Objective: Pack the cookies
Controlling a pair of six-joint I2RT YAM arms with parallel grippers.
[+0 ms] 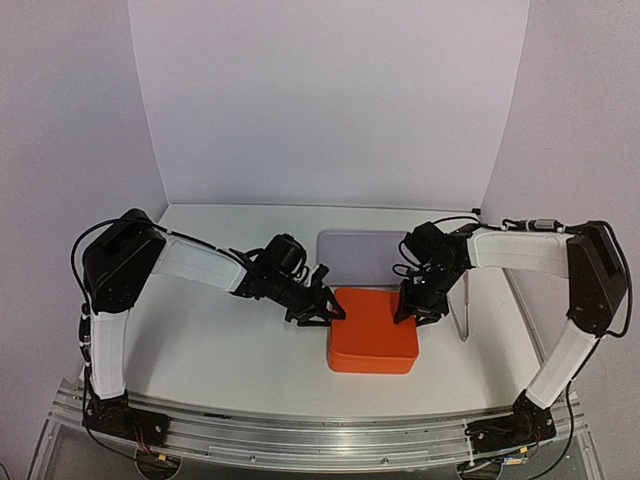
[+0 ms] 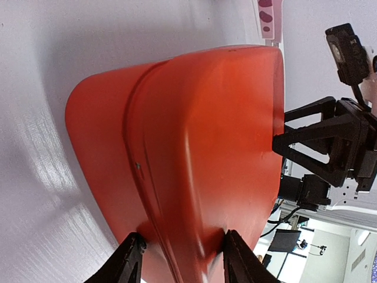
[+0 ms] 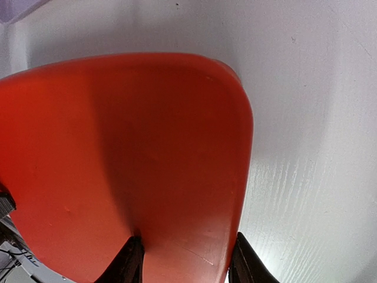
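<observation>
An orange box with rounded corners sits closed on the white table between my two arms. The cookies are hidden from every view. My left gripper is at the box's far left corner. In the left wrist view the box fills the space between the black fingertips, which touch it on both sides across the lid seam. My right gripper is at the far right corner. In the right wrist view its fingertips clasp the box's rounded corner.
A flat lavender tray lies just behind the box near the back wall. A thin pale upright piece stands to the right of my right gripper. White walls close in the table on three sides.
</observation>
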